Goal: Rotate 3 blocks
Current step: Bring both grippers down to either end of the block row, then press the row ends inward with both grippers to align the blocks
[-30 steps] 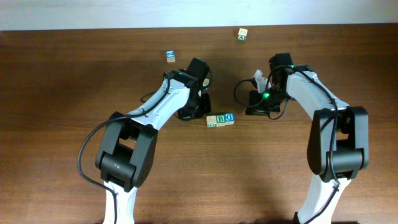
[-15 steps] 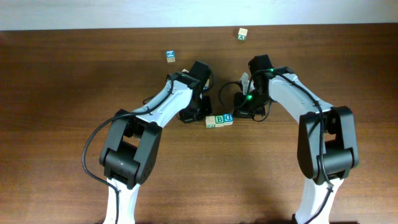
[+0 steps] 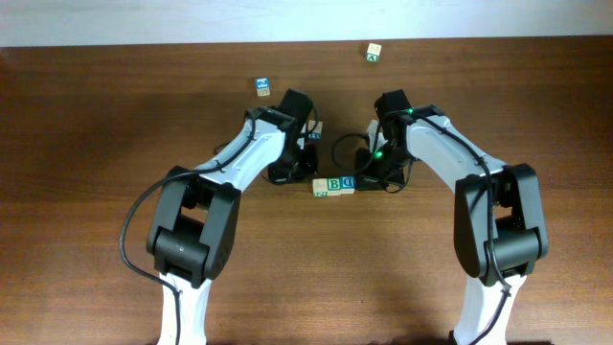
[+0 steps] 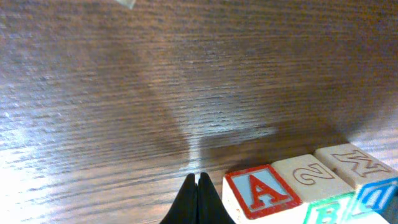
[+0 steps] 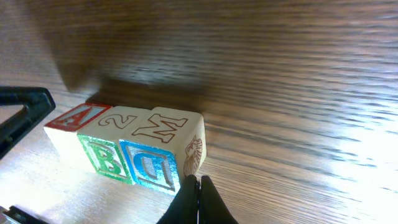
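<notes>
Blocks first: the three that matter sit pressed side to side in a short row (image 3: 334,185) at the middle of the table (image 3: 115,134), between the two arms. The D block (image 5: 149,167) is at the right end, the B block (image 5: 104,158) is in the middle, and the pale block (image 3: 322,189) with its green mark and red A side is at the left end. From overhead the row lies slightly askew to the table edge.

To my eye they are being handled as one bar rather than picked up singly. Neither gripper has anything in it. The left gripper (image 4: 199,190) has its fingers pinched together into a single point, and so does the right gripper (image 5: 199,193). Closed like that, they look meant for pushing. A nudge at each end in opposite directions would swing the whole row round.

The left arm reaches in from the near edge, bends toward the centre and drops its wrist low. Its closed tip sits just beside the red A face at the row's left end. I cannot tell whether it is touching. The right arm mirrors it from the other side, elbow out and wrist tipped down. Its closed tip is right at the lower corner of the D block's end face, the one with a lion drawn on it, and looks to be in contact or a hair off.

Two stray cubes, a blue-marked one (image 3: 261,86) and a pale one (image 3: 374,52), lie well apart near the far edge.
</notes>
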`<state>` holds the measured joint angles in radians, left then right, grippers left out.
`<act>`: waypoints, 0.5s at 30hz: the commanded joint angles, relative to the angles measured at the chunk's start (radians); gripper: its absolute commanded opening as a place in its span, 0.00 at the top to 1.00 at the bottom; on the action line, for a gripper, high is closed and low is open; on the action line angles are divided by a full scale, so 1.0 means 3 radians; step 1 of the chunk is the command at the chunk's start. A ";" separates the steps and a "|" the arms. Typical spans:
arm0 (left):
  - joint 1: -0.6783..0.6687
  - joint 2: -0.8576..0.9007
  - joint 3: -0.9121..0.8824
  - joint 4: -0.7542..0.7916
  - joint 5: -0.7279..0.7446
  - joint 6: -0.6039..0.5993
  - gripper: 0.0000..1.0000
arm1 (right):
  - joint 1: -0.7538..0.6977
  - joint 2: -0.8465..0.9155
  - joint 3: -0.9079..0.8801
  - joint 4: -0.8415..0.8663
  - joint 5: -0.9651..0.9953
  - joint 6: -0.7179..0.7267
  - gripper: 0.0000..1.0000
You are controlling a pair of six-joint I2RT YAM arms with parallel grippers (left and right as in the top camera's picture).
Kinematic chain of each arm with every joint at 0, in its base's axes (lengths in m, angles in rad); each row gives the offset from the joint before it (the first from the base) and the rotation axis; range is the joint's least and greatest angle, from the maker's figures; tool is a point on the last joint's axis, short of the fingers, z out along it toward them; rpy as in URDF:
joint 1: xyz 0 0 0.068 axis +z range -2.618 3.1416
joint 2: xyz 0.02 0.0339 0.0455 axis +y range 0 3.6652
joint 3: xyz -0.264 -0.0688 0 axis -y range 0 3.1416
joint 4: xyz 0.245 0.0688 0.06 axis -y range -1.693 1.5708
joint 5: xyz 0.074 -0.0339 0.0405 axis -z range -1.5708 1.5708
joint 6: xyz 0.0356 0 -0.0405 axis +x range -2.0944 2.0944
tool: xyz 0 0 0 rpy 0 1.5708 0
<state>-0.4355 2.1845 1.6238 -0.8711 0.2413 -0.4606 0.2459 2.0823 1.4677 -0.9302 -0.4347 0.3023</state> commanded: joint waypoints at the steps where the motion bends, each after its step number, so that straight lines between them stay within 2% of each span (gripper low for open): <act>1: 0.0037 0.0029 -0.0015 -0.0004 0.0203 0.0300 1.00 | 0.0029 0.0014 -0.0033 0.0014 -0.0029 -0.0033 0.96; 6: 0.0038 0.0029 -0.0015 -0.0003 0.0209 0.0309 1.00 | -0.0164 -0.0173 -0.0029 -0.0084 -0.0084 -0.0229 0.96; 8: 0.0065 0.0029 -0.0015 -0.0004 0.0211 0.0350 1.00 | -0.0437 -0.0548 -0.0029 -0.0254 -0.0085 -0.0429 0.95; 12: 0.0065 0.0029 -0.0015 -0.0028 0.0275 0.0649 1.00 | -0.0649 -0.0863 -0.0041 -0.0342 -0.0089 -0.0635 0.96; 15: 0.0065 0.0029 -0.0015 -0.0037 0.0322 0.0684 1.00 | -0.0605 -0.0855 -0.0421 0.0187 -0.0454 -0.0633 0.95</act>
<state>-0.4229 2.1845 1.6238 -0.8822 0.3065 -0.2989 0.0536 1.8198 1.4231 -0.9390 -0.4751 0.1310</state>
